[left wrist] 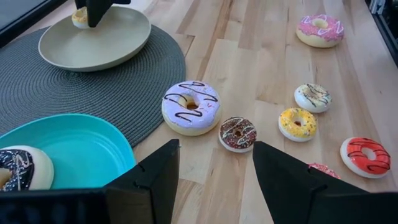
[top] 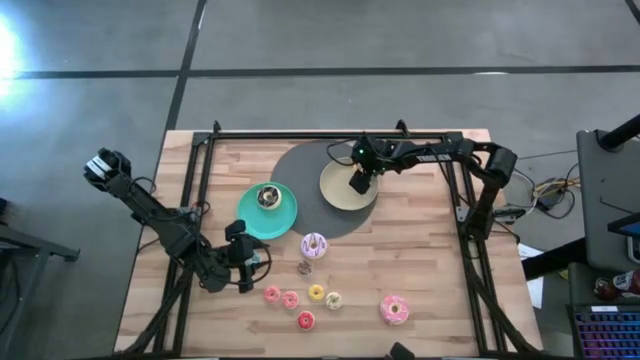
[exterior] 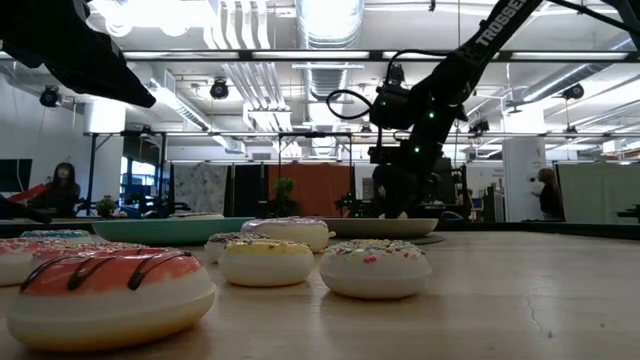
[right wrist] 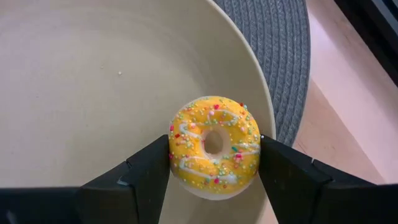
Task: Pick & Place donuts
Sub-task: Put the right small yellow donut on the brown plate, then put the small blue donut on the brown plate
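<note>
Robotics lab or workshop — exposed ceiling ducts (exterior: 330, 30), strip lights, concrete floor (top: 400, 35), framed wooden workbench (top: 420, 260), monitors beyond

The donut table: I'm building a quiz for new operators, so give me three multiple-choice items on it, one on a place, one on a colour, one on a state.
1. Where is the right gripper?
A. over the pale-yellow plate
B. over the teal plate
C. off the table

2. What colour is the donut between the right jaws?
A. brown
B. red
C. yellow

3. How do the left gripper's jaws stand?
A. shut on a donut
B. open, holding nothing
C. shut on the teal plate

Answers:
1 A, the high view shows it above that plate.
2 C, the right wrist view shows the yellow donut touching both jaws.
3 B, the left wrist view shows bare wood between them.
</note>
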`<move>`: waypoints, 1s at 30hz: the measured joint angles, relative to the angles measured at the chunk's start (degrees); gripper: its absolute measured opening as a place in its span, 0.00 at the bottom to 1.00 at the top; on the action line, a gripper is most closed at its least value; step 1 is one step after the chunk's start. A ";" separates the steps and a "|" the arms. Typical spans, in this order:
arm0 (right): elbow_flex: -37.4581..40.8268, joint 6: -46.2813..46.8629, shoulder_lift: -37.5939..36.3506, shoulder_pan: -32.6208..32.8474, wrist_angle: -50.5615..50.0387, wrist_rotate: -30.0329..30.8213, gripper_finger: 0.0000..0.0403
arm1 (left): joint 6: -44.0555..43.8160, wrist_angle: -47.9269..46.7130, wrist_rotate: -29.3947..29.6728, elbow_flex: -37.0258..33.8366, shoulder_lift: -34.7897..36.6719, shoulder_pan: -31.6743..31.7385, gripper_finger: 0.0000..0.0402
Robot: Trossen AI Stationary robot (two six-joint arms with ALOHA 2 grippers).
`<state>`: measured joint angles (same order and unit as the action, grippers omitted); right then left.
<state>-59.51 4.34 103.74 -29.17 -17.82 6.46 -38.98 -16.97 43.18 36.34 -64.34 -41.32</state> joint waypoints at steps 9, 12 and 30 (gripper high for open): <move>-0.51 -1.71 -0.02 0.03 0.07 -0.13 0.63 | -0.02 0.30 0.00 0.00 0.00 0.00 0.45; -0.83 -1.83 -0.07 0.13 0.07 -0.24 0.67 | -0.02 0.31 0.00 0.00 0.00 0.00 0.45; 0.75 -3.04 -13.25 5.34 -0.42 -0.26 0.75 | -3.98 -2.68 -0.68 0.00 0.00 -0.02 0.45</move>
<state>-58.75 1.30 90.49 -23.82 -18.25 6.20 -42.96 -19.64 42.50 36.34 -64.34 -41.34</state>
